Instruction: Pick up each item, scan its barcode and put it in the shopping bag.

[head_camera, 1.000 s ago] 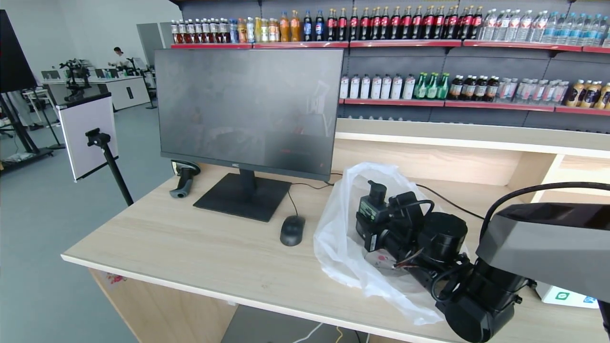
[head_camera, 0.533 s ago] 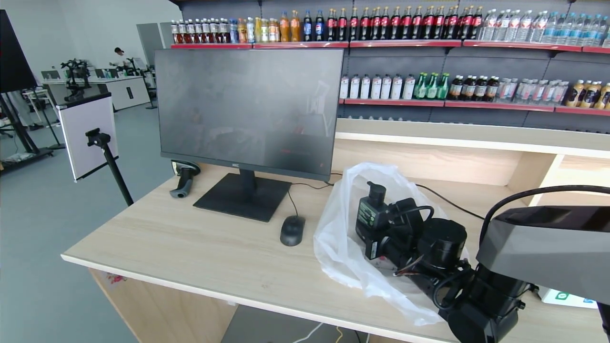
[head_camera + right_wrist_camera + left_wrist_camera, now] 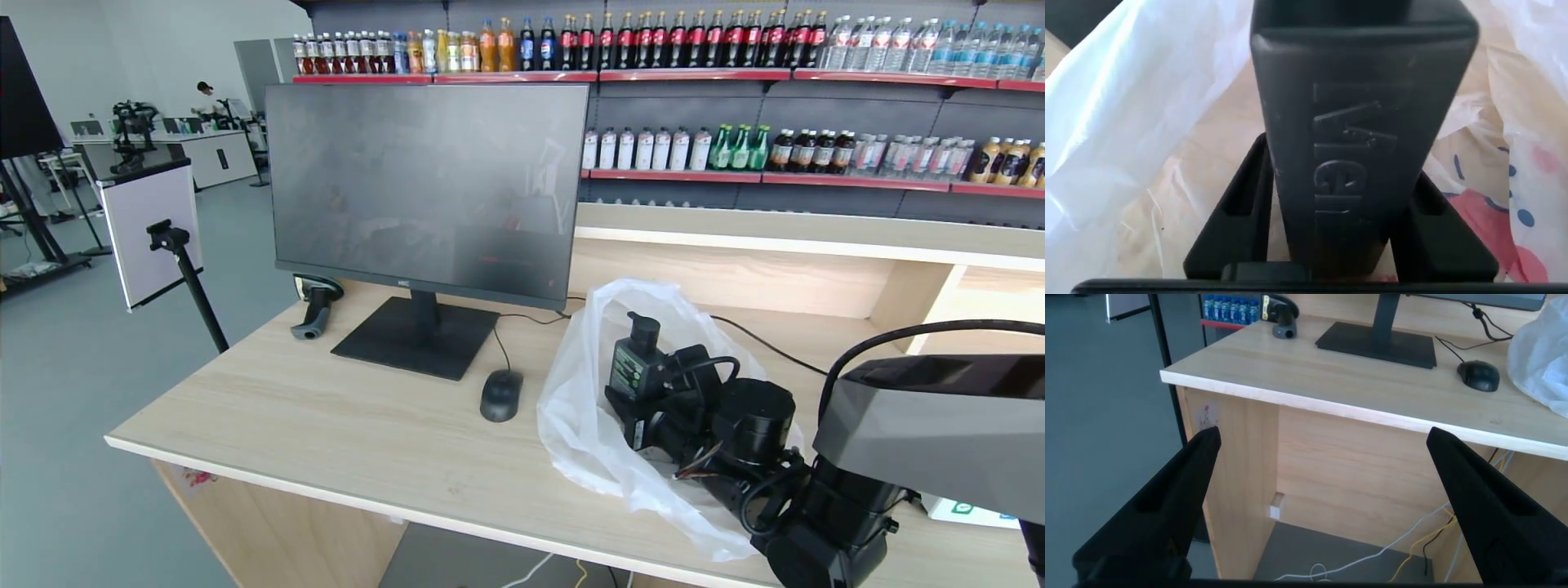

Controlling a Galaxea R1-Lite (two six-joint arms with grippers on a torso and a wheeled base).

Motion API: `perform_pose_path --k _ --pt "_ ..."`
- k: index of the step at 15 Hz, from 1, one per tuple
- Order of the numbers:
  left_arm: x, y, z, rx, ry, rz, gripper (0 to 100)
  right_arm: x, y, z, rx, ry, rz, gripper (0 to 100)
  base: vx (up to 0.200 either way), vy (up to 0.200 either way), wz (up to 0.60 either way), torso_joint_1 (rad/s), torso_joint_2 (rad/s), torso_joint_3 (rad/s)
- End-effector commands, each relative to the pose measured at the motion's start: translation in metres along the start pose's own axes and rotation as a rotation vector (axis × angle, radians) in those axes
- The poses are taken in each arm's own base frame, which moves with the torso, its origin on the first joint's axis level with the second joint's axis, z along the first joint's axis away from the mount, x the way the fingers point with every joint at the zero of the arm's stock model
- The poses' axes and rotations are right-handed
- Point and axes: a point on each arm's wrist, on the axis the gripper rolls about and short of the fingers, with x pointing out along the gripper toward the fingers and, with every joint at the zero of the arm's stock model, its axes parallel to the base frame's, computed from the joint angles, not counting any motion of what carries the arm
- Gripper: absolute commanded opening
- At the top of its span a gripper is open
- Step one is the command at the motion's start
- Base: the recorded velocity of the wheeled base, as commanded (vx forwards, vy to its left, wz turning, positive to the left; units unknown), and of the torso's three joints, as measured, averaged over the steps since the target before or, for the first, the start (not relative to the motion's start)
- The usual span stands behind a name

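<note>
A translucent white shopping bag [image 3: 588, 408] lies open on the wooden counter [image 3: 343, 425], right of the mouse. My right arm reaches into its mouth. In the right wrist view my right gripper [image 3: 1343, 163] is partly open around a dark box [image 3: 1360, 122] with raised lettering, inside the bag [image 3: 1135, 131]. A pink dotted print shows on the bag beside it. My left gripper [image 3: 1323, 498] hangs open below and in front of the counter's edge [image 3: 1315, 396], holding nothing. A handheld barcode scanner [image 3: 314, 314] rests left of the monitor stand.
A black monitor [image 3: 424, 188] on its stand and a black mouse [image 3: 500, 394] occupy the counter's back middle. A white card [image 3: 967, 510] lies at the right, behind my arm. Drink shelves [image 3: 735, 122] line the back wall. Bare counter lies at the front left.
My right arm has sunk slightly lower and deeper into the bag. The bag's pink print seen under the wrist a second ago is now covered by it.
</note>
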Motion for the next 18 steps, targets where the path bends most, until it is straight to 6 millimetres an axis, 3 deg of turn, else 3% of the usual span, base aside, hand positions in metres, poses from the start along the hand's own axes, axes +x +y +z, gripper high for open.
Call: perform_pose_path --k 1,6,13,18 --pt "0.0 0.0 0.0 -0.001 -0.001 0.0 100 -0.001 0.0 0.002 0.0 -0.008 -0.001 100 0.0 0.0 0.0 0.0 0.0 0.0" --pt "0.0 0.0 0.0 -0.001 -0.001 0.0 100 -0.007 -0.001 0.015 0.003 -0.039 -0.002 100 0.0 0.0 0.0 0.0 0.0 0.0" --pt "0.0 0.0 0.0 0.001 0.001 0.0 100 -0.036 -0.014 0.034 0.006 -0.05 -0.033 100 0.0 0.0 0.0 0.0 0.0 0.0" --pt "0.0 0.0 0.0 -0.001 -0.001 0.0 100 -0.06 -0.014 0.06 0.012 -0.12 -0.032 100 0.0 0.0 0.0 0.0 0.0 0.0"
